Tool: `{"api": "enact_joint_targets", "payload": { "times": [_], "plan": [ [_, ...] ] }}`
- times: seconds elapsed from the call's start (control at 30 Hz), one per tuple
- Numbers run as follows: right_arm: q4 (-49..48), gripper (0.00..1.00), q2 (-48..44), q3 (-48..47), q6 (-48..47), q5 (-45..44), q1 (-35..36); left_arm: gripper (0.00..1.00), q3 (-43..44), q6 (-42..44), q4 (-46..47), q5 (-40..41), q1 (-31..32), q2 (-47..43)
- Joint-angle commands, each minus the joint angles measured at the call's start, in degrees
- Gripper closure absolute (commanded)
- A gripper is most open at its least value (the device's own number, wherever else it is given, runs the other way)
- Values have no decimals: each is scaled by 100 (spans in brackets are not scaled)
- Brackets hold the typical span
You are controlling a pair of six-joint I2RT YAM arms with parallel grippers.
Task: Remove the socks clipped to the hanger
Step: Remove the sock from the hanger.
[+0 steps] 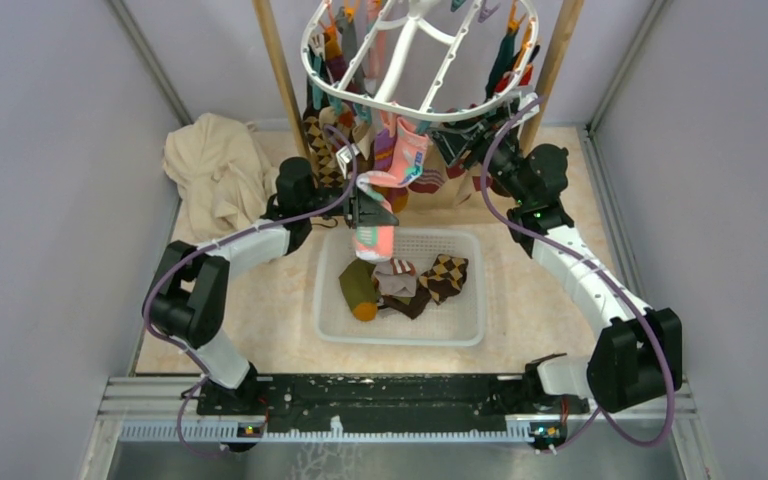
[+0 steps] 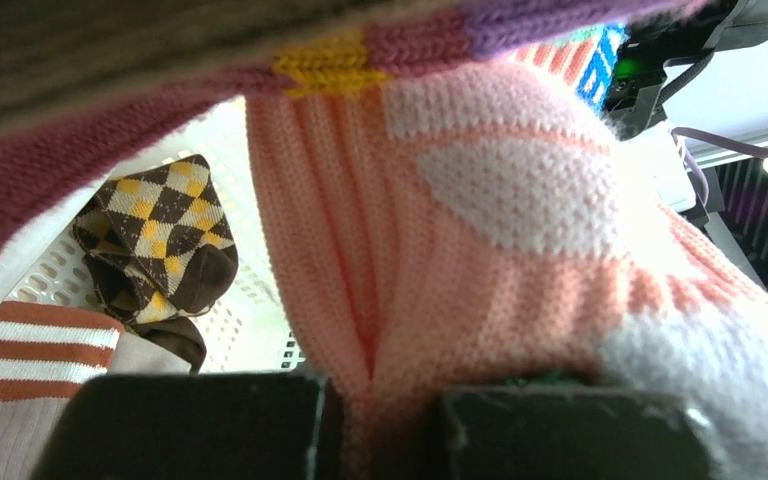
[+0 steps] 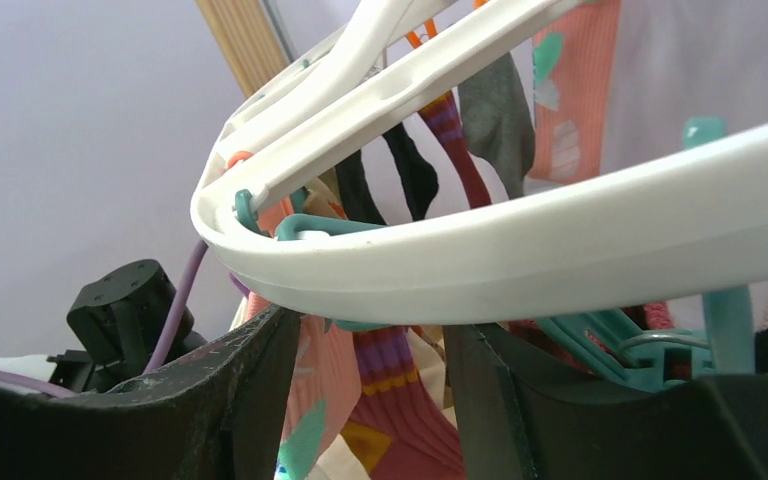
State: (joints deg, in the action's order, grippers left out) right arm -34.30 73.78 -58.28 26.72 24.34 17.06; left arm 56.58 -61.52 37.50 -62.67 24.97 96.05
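Left hand (image 2: 375, 430) pinching pink sock (image 2: 460, 250) under hanger (image 3: 560, 250).

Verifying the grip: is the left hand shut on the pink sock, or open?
Shut. The left hand pinches the pink sock, with the fabric bunched tight between its two fingers.

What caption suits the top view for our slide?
Left gripper grips a pink sock over the basket; right gripper at the hanger.

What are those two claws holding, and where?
The left gripper pinches the pink sock partway down; the right gripper sits open under the hanger, holding nothing.
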Motion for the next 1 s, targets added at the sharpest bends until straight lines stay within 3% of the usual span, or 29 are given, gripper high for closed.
{"api": "enact_joint_targets", "payload": {
  "times": [0.0, 0.97],
  "plan": [
    [-604, 44, -21, -110, 80, 197, -27, 94, 18, -76, 346, -150, -36, 63],
    [-1476, 34, 647, -429, 774, 501, -36, 94, 110, 135, 32, -51, -31, 156]
  ]
}}
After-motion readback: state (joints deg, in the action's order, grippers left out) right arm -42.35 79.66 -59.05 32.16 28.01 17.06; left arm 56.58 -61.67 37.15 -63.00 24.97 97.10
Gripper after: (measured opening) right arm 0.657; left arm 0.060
